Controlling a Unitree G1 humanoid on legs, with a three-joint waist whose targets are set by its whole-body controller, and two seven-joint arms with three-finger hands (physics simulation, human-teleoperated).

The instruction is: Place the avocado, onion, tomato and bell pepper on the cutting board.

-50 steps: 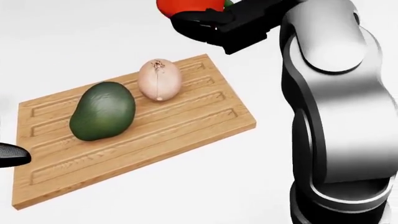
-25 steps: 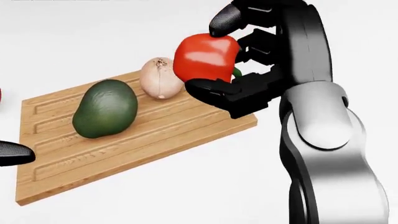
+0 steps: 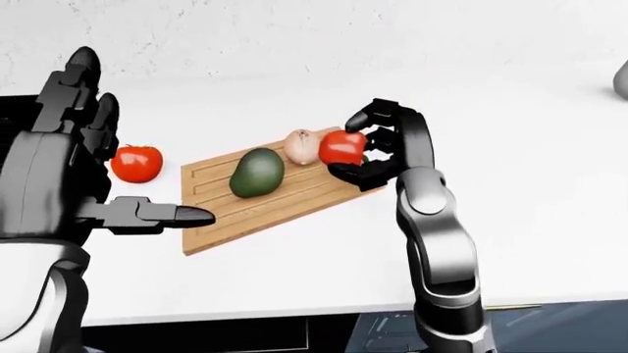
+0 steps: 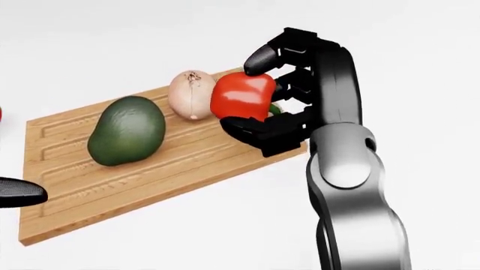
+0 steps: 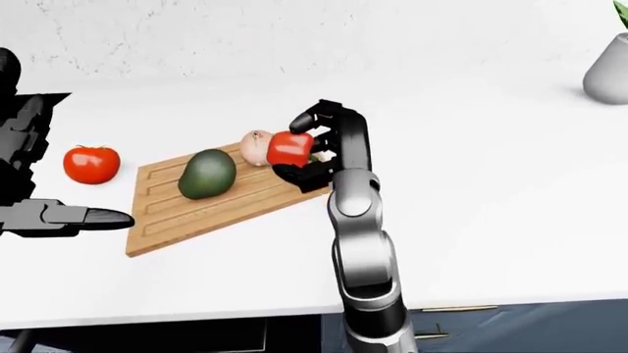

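The right hand (image 4: 259, 95) is gripping the pepper (image 4: 241, 95) over the board's (image 4: 150, 174) right end, beside the onion (image 4: 191, 94); the left hand (image 3: 68, 169) is hanging open.

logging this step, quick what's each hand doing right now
Left hand: open, fingers spread, holding nothing.
Right hand: closed round the red bell pepper, over the cutting board.
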